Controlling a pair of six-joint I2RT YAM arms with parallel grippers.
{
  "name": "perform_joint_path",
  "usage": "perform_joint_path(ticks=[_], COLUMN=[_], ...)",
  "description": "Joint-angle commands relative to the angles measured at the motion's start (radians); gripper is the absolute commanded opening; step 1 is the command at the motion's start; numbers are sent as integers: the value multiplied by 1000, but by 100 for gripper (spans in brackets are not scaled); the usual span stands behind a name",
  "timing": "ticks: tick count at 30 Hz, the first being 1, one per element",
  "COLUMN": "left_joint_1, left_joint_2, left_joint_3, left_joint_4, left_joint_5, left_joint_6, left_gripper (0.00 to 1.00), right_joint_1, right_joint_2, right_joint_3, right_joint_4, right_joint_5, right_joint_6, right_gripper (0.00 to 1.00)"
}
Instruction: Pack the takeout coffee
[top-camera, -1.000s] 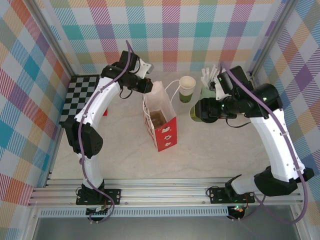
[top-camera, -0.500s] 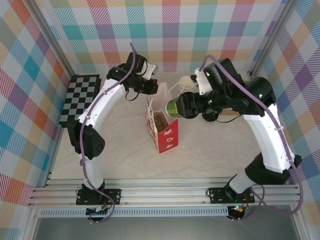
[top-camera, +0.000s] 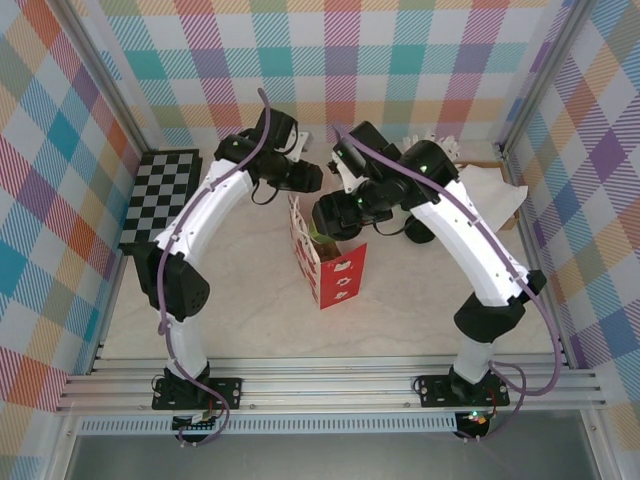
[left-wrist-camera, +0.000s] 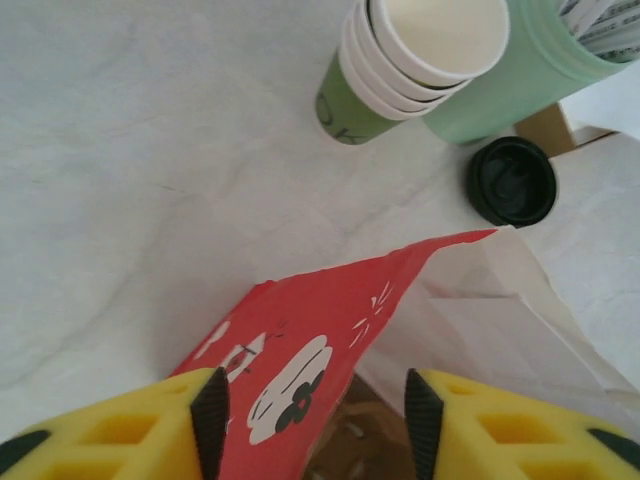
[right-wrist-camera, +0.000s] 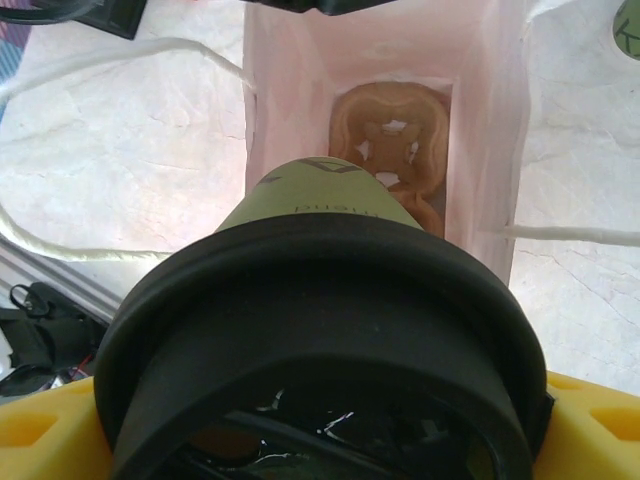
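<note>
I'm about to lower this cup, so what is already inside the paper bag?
A tan moulded cup carrier lies on the floor of the paper bag. The lidded green cup above the opening hides the near part, so anything there cannot be seen.

Right gripper (top-camera: 333, 212) holds a takeout coffee cup (top-camera: 322, 231) over the red bag (top-camera: 338, 282).

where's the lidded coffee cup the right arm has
In the right wrist view the coffee cup sits in the right gripper, directly over the open mouth of the paper bag, near table centre from above.
</note>
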Motion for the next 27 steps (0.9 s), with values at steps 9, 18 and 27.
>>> perform_joint_path(ticks=[9, 18, 27], left_joint_1=[30, 23, 17], left_joint_2=[-348, -593, -627], left_joint_3=[-215, -436, -499], left_joint_4=[50, 193, 255], left_joint_5=[-40, 141, 280], left_joint_6=[-137, -412, -457], left_gripper=[80, 84, 84], right_joint_1=[36, 35, 36], right_joint_2=[110, 160, 171], right_joint_3=[121, 125, 123], right_joint_4=[-63, -80, -91], right_joint_5=[118, 126, 125], right_joint_6=[62, 43, 41], right_gripper=[49, 50, 50])
